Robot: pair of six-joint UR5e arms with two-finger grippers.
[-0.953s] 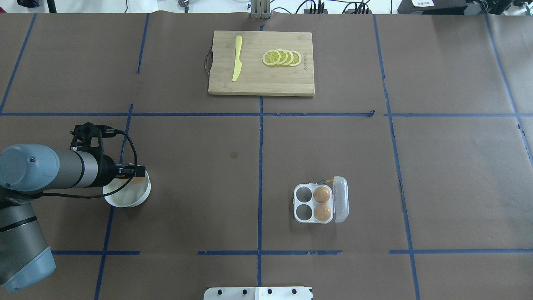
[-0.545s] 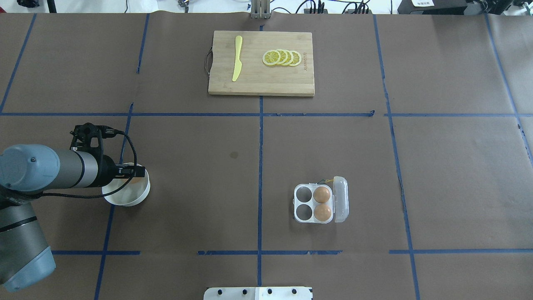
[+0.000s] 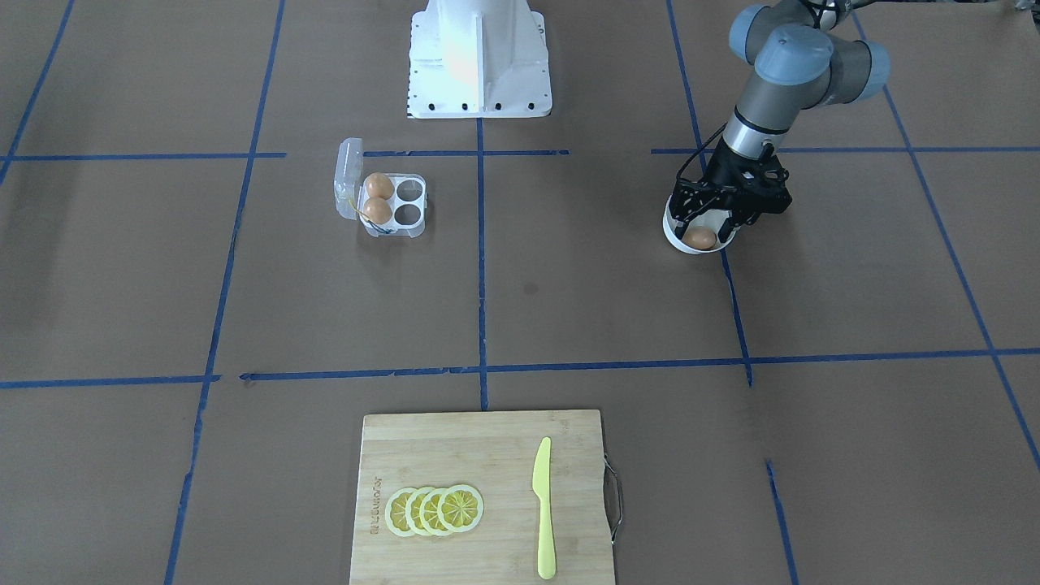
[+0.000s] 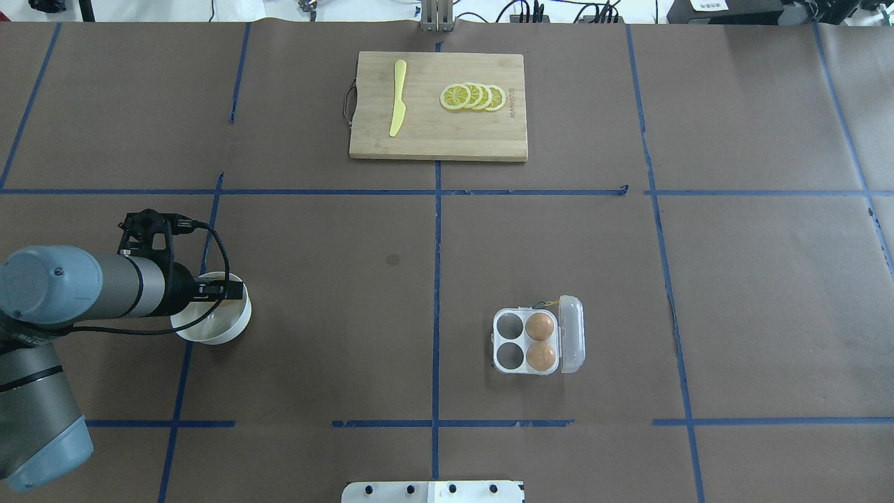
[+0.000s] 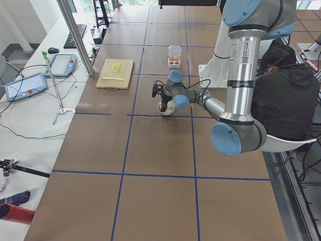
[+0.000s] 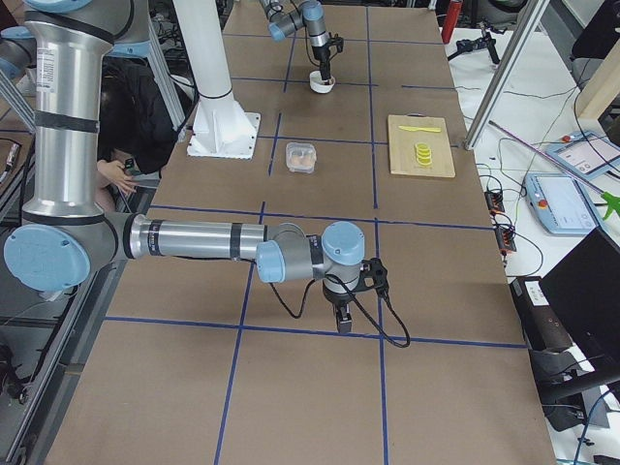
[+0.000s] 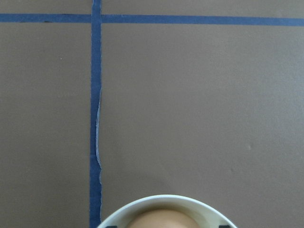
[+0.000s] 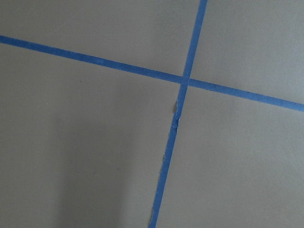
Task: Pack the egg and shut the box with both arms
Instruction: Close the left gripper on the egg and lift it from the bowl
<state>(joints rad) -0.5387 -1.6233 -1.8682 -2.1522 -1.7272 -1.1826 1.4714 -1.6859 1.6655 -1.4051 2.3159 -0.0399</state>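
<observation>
Movement over the last second is slight: the left gripper (image 3: 708, 230) has barely shifted in the white bowl (image 3: 681, 241), fingers parted astride the egg (image 3: 699, 238), so closing comes next, well apart from the open egg carton (image 4: 525, 341); whether the right gripper (image 6: 344, 320) is open cannot be told.

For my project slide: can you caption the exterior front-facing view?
Left gripper reaches into the white bowl over an egg; the open box already holds two eggs.

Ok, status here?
Left gripper in bowl, straddling egg, not yet gripping. Right gripper off aside, state unclear. Box open, two cells free. Nothing between bowl and box.
</observation>
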